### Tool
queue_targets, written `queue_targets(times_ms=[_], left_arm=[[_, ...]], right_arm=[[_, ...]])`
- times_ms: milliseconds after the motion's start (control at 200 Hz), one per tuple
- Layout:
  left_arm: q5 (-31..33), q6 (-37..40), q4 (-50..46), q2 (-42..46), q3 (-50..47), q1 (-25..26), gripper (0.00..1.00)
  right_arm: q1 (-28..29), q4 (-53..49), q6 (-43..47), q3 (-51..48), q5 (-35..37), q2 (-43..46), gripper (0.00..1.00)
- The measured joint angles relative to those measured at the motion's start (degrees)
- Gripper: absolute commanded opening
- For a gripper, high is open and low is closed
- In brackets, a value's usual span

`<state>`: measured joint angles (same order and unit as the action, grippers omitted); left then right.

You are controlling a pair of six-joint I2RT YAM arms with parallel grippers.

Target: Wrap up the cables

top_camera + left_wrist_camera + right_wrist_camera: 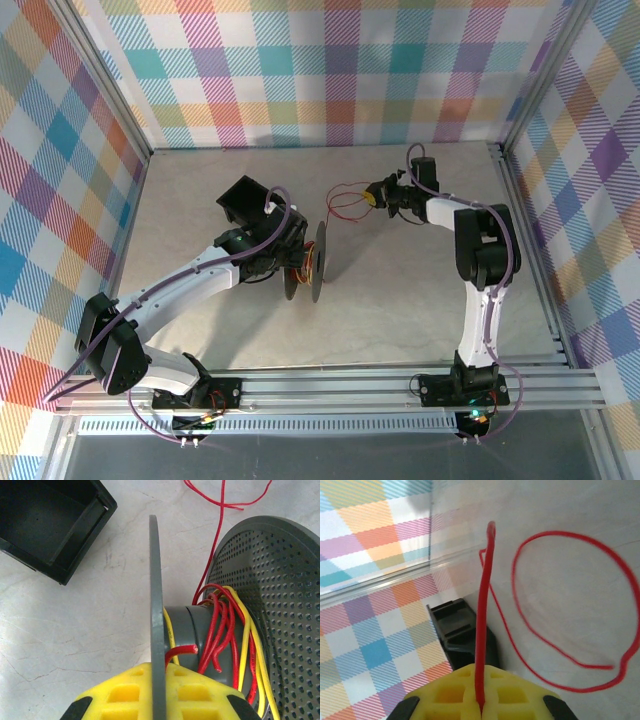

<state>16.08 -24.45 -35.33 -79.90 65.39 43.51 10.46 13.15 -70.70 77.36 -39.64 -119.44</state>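
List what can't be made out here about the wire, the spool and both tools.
- Right wrist view: the red wire forms a blurred loop, and its free end is unclear.
- Left wrist view: the left tool and the bottom edge hide the lower spool, so where the yellow wire ends is unseen.
- Top view: the red wire is too thin to trace from the spool to the right tool.
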Motion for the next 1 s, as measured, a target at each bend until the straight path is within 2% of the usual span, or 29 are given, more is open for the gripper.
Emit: queue_targets(times_ms=[240,515,755,1000], left_arm=[[1.42,-1.33,0.68,-0.52,0.04,0.02,0.0],[4.7,-5.88,0.09,-3.32,2.56,-1.07,0.0],[4.94,-10.01,-1.07,-3.74,4.0,-5.25,0.0],[1.92,-14.36,-0.9,-3.74,5.7,-9.44,0.0]], right_arm=[[3.85,-3.96,5.46,2.25,1.49,14.47,0.0],[12.7,-10.95,13.77,2.8,4.94,28.89,0.0],[19.17,-16.5,18.4,-5.92,10.97,41.18,0.0],[28.17,-17.88,20.68,-16.87,17.4,50.51,0.0]])
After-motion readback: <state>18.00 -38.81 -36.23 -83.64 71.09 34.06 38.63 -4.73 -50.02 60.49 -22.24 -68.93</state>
